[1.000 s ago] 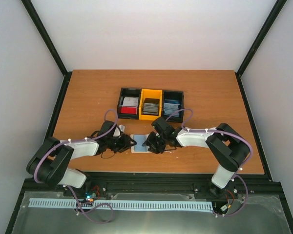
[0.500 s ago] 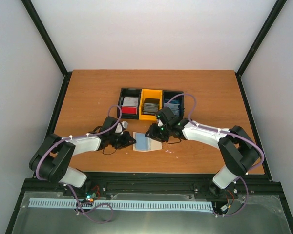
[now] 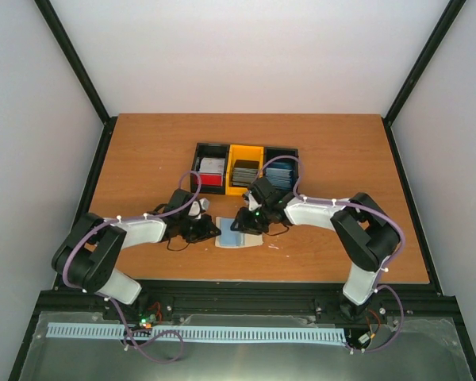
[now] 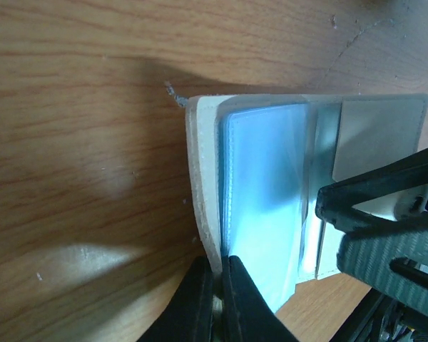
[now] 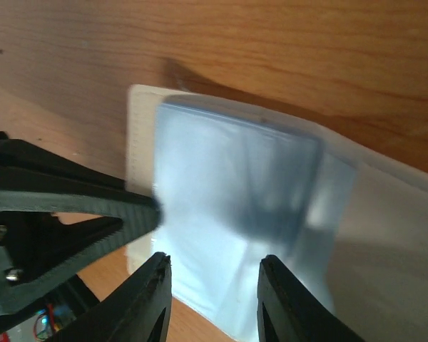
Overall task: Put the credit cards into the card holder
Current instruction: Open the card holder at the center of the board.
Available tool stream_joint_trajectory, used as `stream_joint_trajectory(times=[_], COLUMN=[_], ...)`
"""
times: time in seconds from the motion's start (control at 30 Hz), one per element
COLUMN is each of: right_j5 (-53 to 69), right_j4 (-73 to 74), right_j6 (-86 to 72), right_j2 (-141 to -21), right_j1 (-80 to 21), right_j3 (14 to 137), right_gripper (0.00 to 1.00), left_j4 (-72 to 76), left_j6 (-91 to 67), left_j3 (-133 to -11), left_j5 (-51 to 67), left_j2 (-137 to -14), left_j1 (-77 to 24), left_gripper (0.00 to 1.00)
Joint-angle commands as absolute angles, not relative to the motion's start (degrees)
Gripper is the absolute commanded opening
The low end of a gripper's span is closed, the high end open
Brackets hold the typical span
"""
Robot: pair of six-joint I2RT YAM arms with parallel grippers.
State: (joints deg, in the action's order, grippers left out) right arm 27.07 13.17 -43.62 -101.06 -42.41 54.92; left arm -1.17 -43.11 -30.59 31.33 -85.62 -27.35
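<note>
The step in hand looked like seating a card in its pocket. The card holder (image 3: 239, 236) lay opened flat on the surface (image 3: 143, 159), near the front edge and between the two arms, with the three-part tray (image 3: 244, 148) just behind it.

The left hand (image 4: 215, 285) was closed tight on the holder's outer cover at its near edge, pinning it down. The right hand (image 5: 214, 263) hung low over the inside face, its fingers parted a moderate way with the pale blue card (image 5: 235, 178) showing between them. Whether either finger touched the card, I could not tell.

The holder was pale beige with a thick stitched rim and clear plastic sleeves inside. The blue card sat behind one of those sleeves – glossy, a little hazy through the plastic – and appeared mostly in, though the sleeve's mouth was hidden by the right hand in the left wrist view.

More cards waited in the tray: silver-and-red ones (image 3: 210, 172), dark grey ones (image 3: 244, 172) and blue ones (image 3: 278, 172).

By my reckoning, the next move called for a light push to bed the blue card fully, with the left hand's pinch unbroken so the cover did not spring up – then a lift clear towards the tray for another card.
</note>
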Motion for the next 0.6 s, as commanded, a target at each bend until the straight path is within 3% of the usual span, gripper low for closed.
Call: stream_joint_trajectory(times=[0.0, 0.43, 0.57], right_j5=[32.4, 24.0, 26.7], right_j4=[5.8, 13.0, 11.8], right_j6=[-43.6, -42.7, -42.8], right_j2=[-102.5, -102.7, -104.3], right_j1=[-42.2, -42.2, -42.3], right_j3=[54.9, 56.5, 56.4], right_gripper=[0.34, 0.4, 0.4], left_j4=[-2.7, -4.1, -4.0], left_j6=[-40.6, -40.6, -40.6], left_j3=[-32.3, -33.1, -33.2], left_j5=[32.0, 30.6, 30.8], left_j2=[-86.2, -86.8, -87.1], left_j1=[-27.1, -27.1, -27.1], left_gripper=[0.01, 0.01, 0.01])
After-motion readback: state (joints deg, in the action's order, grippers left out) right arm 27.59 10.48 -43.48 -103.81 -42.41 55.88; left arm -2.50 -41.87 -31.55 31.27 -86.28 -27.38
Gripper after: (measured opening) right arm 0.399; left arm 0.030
